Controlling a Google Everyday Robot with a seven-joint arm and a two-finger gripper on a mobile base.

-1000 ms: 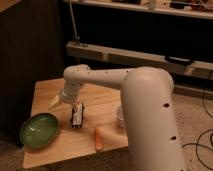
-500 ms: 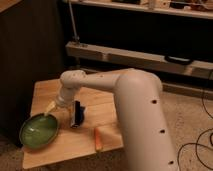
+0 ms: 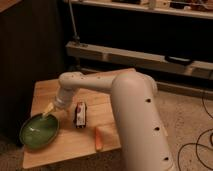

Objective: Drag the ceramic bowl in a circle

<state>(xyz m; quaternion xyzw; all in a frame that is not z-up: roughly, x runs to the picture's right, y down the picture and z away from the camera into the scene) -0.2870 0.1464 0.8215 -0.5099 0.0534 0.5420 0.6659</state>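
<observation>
Camera view. A: Which step is this?

B: The approach, I'd say. The gripper (image 3: 49, 111) hangs at the far right rim of the ceramic bowl (image 3: 38, 132), at or just above it. I cannot tell whether it touches.

A: And the fingers?

B: Spread wide, with nothing between them that I can see. The bowl sits flat on the table (image 3: 102, 97), near the front left corner.

A: So the drag is not begun?

B: Judging by this, no. The next move probably calls for one finger inside the rim and one outside, or a push against the wall, then a steady sweep.

A: Room for a circle?

B: Tight on two sides. The bowl lies close to the left edge and close to the front edge, so a wide loop there could tip it off. Open wood lies behind it, toward the back of the table.

A: Anything in the way?

B: A white-topped object with dark sides (image 3: 80, 114) stands just right of the bowl, and an orange piece (image 3: 98, 138) lies beyond that, near the front. I would keep the circle small and lean it toward the back.
</observation>
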